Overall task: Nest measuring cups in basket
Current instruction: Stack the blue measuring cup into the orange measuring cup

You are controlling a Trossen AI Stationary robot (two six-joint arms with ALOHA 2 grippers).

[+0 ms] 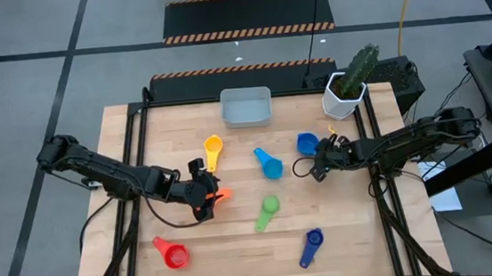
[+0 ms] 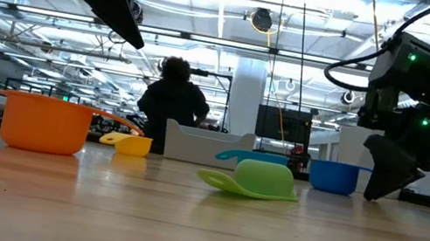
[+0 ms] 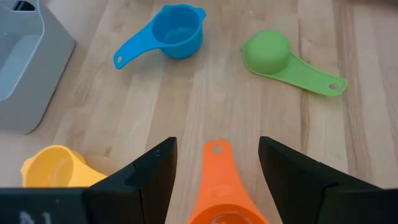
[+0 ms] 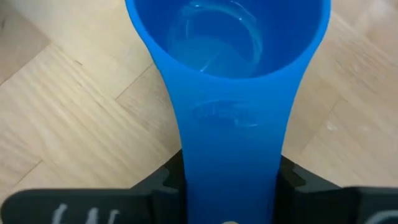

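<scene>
Right hand (image 1: 320,165) is at the blue cup (image 1: 307,142), just in front of the cactus pot (image 1: 343,99). In the right wrist view the fingers (image 4: 166,182) sit against both sides of the cup's handle, so I read it as a grip on the handle. Cup's base looks down on the counter (image 1: 237,237).

Left hand (image 1: 201,192) hovers over the orange cup (image 1: 221,196), well in front of the bin (image 1: 245,107), jaws spread with the orange handle between them, not touching either finger.

Other cups, relative to the bin:
- yellow (image 1: 213,146): just in front, slightly left
- light blue (image 1: 268,163): in front
- green (image 1: 268,211): farther out, lying mouth-down
- red (image 1: 174,254): far front-left
- dark blue (image 1: 311,245): far front-right

Bin looks empty, so I'd say nesting hasn't started.

How I'd run this step:
- Confirm the pinch is square on the handle before lifting; a narrow plastic handle can twist in the jaws.
- Lift straight up, keep the bowl level.
- Swing wide of the cactus pot, it's close to the path to the bin.
- Set it upright in the bin, mouth up, so smaller cups can drop in.
- Keep the left hand parked till the right clears; both paths converge at the bin.
</scene>
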